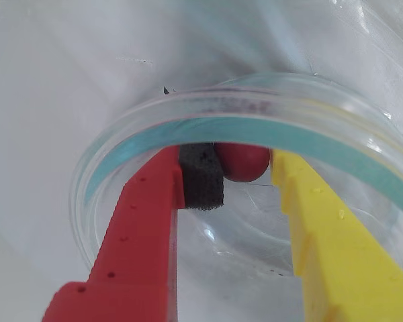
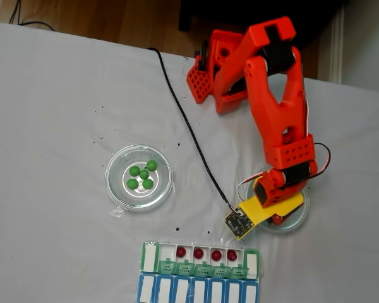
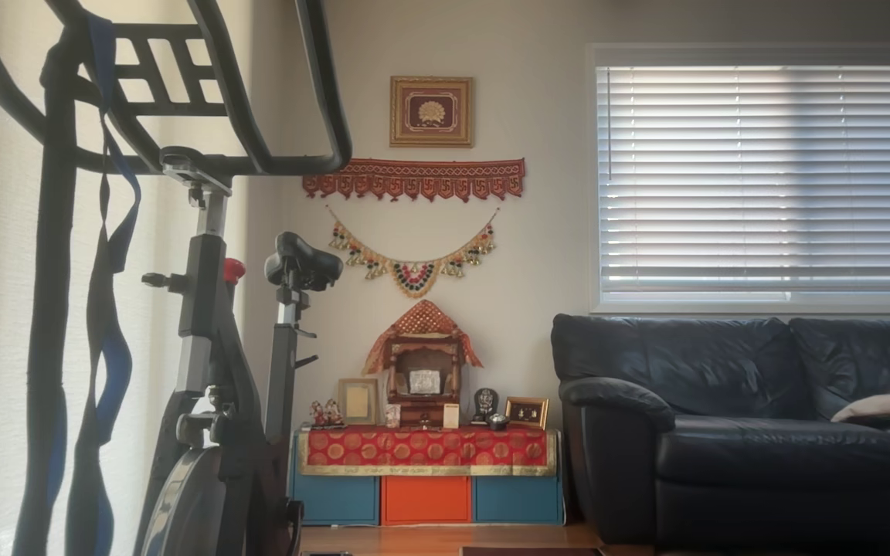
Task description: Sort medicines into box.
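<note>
In the wrist view my gripper (image 1: 238,157) reaches into a clear glass dish (image 1: 121,168). A dark red medicine ball (image 1: 245,166) sits between the black foam pad (image 1: 201,180) on the red finger and the yellow finger (image 1: 309,221), touching both. In the fixed view the gripper (image 2: 275,218) is low over the right dish (image 2: 298,218). Several green balls (image 2: 141,176) lie in the left dish (image 2: 117,189). The green-lidded box (image 2: 150,256) stands at the front with its lids open, and several red balls (image 2: 199,254) rest in its compartments.
A blue-lidded organizer row (image 2: 199,291) lies right in front of the green box. A black cable (image 2: 189,132) runs across the white cloth from the table's back edge to the wrist. The other view looks into a room with a sofa (image 3: 746,425).
</note>
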